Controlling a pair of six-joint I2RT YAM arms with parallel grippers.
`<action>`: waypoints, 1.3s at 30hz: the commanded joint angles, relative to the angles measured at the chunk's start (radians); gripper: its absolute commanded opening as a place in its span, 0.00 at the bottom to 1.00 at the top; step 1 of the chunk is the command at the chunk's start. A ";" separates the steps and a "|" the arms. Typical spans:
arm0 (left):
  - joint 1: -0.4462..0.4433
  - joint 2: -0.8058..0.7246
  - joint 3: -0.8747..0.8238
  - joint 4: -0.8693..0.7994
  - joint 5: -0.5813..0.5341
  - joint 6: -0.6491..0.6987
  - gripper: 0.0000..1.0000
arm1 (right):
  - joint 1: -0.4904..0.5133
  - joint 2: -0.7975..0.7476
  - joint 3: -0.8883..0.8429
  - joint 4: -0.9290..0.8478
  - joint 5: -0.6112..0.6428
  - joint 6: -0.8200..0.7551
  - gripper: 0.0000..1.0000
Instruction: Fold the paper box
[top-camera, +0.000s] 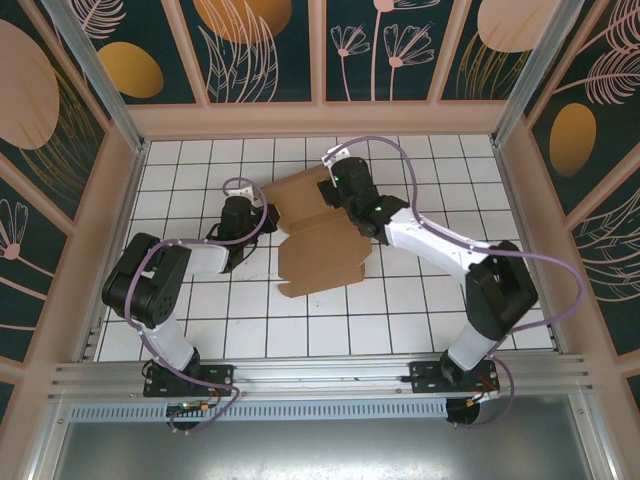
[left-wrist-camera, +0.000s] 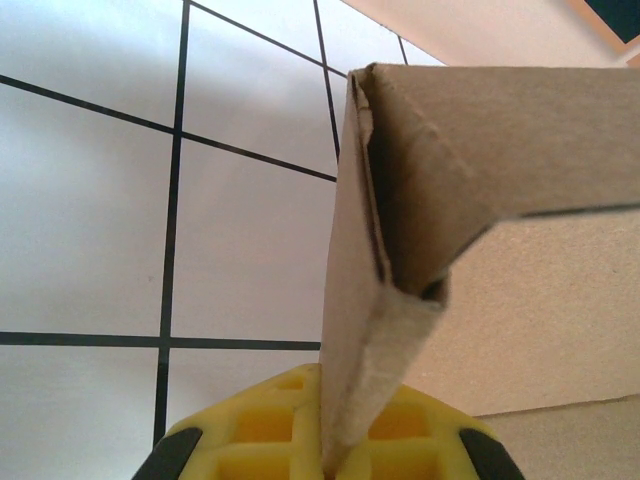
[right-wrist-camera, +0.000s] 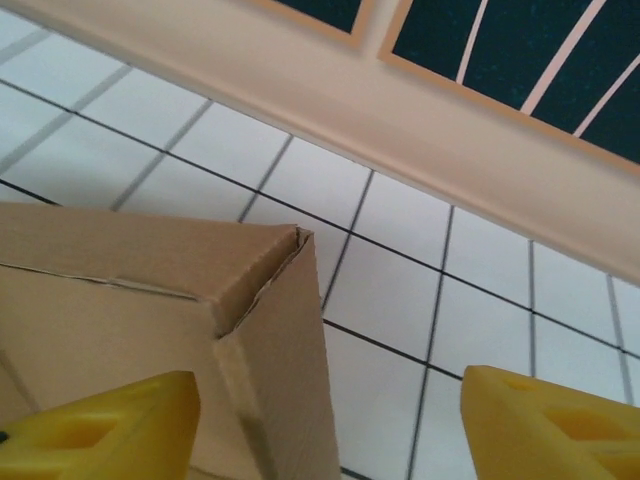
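Observation:
The paper box is a brown cardboard sheet, partly folded, lying mid-table with its flat lid panel toward me and raised walls at the back. My left gripper is at its left side. In the left wrist view its yellow fingers are shut on the upright edge of a cardboard wall. My right gripper hovers over the box's back right part. In the right wrist view it stands open, straddling a raised corner wall that sits close to the left finger.
The floor is white tiles with black grid lines. A beige kerb and patterned dark panels close in the back and sides. An aluminium rail runs along the near edge by both arm bases.

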 joint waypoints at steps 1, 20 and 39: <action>-0.006 0.009 0.027 0.014 0.018 -0.012 0.00 | 0.008 0.061 0.072 -0.032 0.158 -0.044 0.63; -0.006 0.028 0.038 0.009 0.023 -0.017 0.00 | 0.058 0.205 0.184 -0.083 0.368 -0.054 0.08; -0.006 -0.003 0.116 -0.185 0.000 -0.025 0.00 | 0.015 -0.120 -0.036 0.020 -0.133 0.050 0.94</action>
